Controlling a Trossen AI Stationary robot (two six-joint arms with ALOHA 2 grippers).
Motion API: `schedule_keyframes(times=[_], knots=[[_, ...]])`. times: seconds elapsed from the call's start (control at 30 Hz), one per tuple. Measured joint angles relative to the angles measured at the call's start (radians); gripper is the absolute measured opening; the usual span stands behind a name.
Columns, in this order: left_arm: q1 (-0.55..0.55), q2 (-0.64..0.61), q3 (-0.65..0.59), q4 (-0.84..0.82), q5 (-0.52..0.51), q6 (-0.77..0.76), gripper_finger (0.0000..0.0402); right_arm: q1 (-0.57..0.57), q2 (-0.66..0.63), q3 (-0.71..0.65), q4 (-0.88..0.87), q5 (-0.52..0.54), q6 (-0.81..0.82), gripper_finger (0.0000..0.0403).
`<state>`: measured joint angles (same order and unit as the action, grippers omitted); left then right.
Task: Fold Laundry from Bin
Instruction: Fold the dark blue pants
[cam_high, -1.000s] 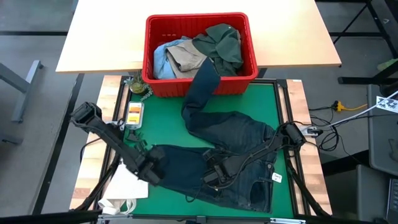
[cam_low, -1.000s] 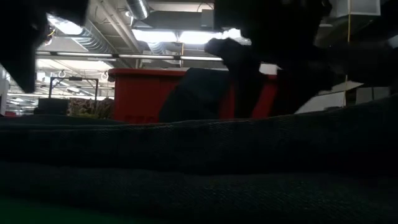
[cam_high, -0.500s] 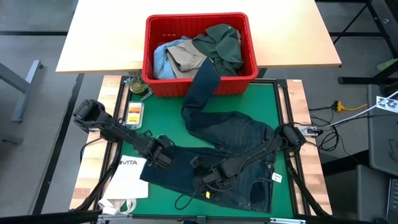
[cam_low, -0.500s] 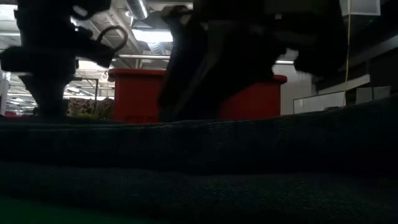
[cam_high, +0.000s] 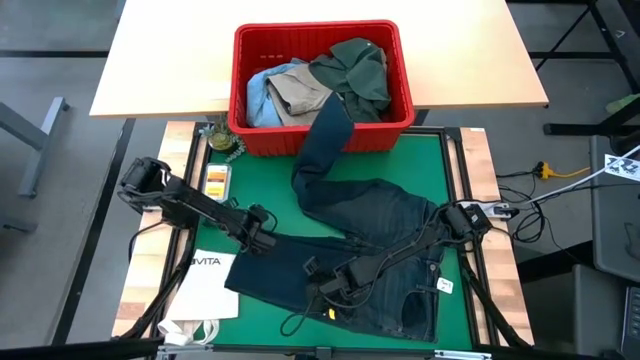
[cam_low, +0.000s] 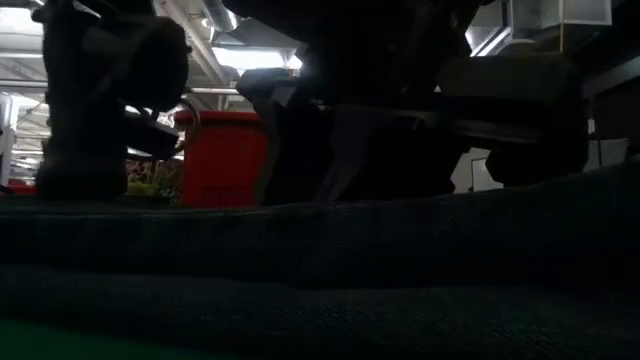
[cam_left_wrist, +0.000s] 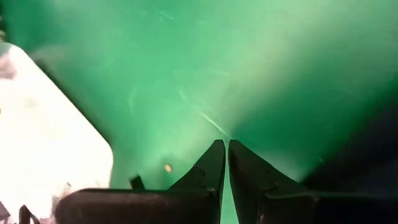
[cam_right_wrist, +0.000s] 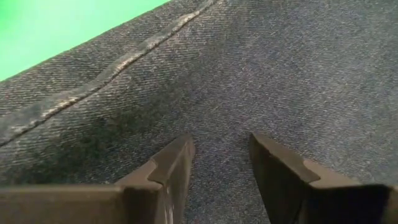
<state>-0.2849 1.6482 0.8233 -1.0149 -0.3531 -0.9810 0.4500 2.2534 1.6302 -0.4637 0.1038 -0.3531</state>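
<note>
Left gripper (cam_high: 262, 228), clenched empty, has pulled back off the trousers (cam_high: 380, 250) onto bare mat (cam_high: 270, 190); my right gripper (cam_high: 325, 290) hovers spread, ungrasping, so folding stalls.

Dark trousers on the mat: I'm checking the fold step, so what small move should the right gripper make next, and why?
Probably lower and close. The right gripper hangs open just over the dark trousers, holding nothing, while the left gripper is shut, empty, over the green mat.
</note>
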Motion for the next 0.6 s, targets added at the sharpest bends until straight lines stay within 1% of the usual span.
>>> schedule_keyframes(times=[0.13, 0.27, 0.47, 0.6], knots=[[0.040, 0.000, -0.003, 0.010, -0.040, 0.001, 0.0018, 0.000, 0.001, -0.001, -0.001, 0.000, 0.000, 0.0168], [0.075, -0.005, 0.009, -0.001, -0.035, 0.043, 0.0018, 0.000, 0.002, -0.002, -0.004, 0.002, 0.000, 0.0168], [0.104, -0.042, 0.103, -0.028, -0.016, 0.144, 0.0003, 0.001, 0.002, -0.002, -0.006, 0.007, 0.000, 0.0168], [0.105, -0.077, 0.176, -0.046, -0.013, 0.159, 0.0006, 0.001, 0.002, -0.003, -0.008, 0.008, 0.000, 0.0168]])
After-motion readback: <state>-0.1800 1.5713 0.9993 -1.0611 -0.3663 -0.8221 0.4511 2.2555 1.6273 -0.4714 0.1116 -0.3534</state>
